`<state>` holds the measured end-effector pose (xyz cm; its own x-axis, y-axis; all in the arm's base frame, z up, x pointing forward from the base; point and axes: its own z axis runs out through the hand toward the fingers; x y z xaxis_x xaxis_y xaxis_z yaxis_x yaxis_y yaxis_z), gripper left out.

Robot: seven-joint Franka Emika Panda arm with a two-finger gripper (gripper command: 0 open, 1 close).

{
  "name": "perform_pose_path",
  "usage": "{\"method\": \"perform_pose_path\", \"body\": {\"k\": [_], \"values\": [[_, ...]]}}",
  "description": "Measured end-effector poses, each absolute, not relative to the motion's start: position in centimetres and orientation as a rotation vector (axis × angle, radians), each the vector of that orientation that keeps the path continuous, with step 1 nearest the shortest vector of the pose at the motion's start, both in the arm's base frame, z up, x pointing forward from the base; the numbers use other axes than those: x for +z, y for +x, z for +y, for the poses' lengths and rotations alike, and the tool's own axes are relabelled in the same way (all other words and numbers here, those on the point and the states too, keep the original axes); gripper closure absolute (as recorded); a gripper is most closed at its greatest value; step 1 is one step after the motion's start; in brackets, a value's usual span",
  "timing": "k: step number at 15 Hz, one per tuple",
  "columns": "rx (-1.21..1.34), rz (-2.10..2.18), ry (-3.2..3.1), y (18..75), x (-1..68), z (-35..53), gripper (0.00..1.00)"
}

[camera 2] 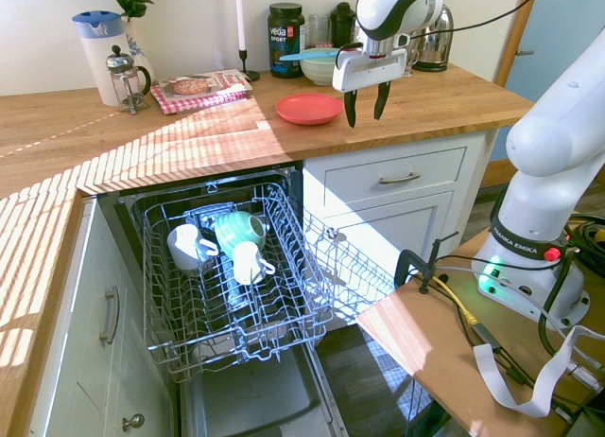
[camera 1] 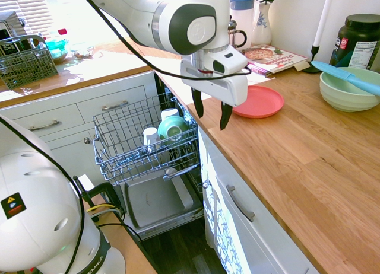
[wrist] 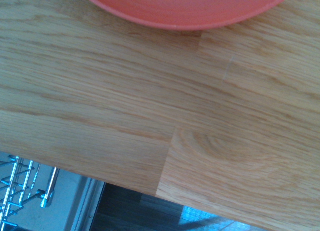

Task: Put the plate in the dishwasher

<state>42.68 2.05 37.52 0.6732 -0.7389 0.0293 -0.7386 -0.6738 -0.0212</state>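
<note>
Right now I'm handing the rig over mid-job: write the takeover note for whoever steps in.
Gripper: jaws open, empty, pointing down above the counter edge.
Plate: flat on the counter, untouched, just beyond the gripper.
Dishwasher: door down, rack pulled out, holding a teal cup and white mugs.
Done: nothing moved.
Left: grasp the plate, carry it over, set it in the rack.

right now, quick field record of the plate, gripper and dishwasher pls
plate: coral plate flat on the wooden counter, untouched
gripper: gripper open, empty, pointing down, hovering beside the plate near the counter edge
dishwasher: dishwasher door down, wire rack pulled out
rack contents: teal cup, two white mugs
task step: plate not yet picked up
</note>
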Motion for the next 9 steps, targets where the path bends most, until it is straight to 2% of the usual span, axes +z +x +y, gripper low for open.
{"method": "perform_pose_path", "body": {"k": [5,9], "values": [[-0.065,1.262,-2.791,43.6,38.4,-0.5,0.0],[-0.037,1.248,-2.638,48.0,38.1,-5.0,0.0]]}}
